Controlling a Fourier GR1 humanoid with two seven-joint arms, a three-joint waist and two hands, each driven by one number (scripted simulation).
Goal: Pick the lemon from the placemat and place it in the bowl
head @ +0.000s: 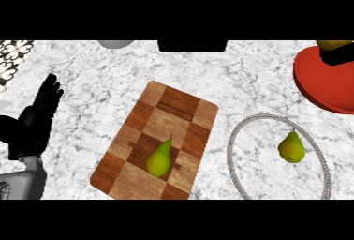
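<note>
A green-yellow, pear-shaped fruit point(160, 158) lies on the wooden checkered placemat point(176, 112), toward the mat's near end. To the right stands a clear bowl with a grey beaded rim point(230, 152). A second fruit of the same kind point(291, 147) lies inside it. My left hand point(38, 117) rests at the left edge, open, fingers straight and pointing up, well apart from the mat and holding nothing. My right hand shows in part at the upper right edge.
A red plate point(314, 84) sits at the upper right with my right hand holding a yellow fruit over it. A black item point(192, 45) and a grey round one point(115, 43) stand at the far edge. A patterned floor shows at the upper left.
</note>
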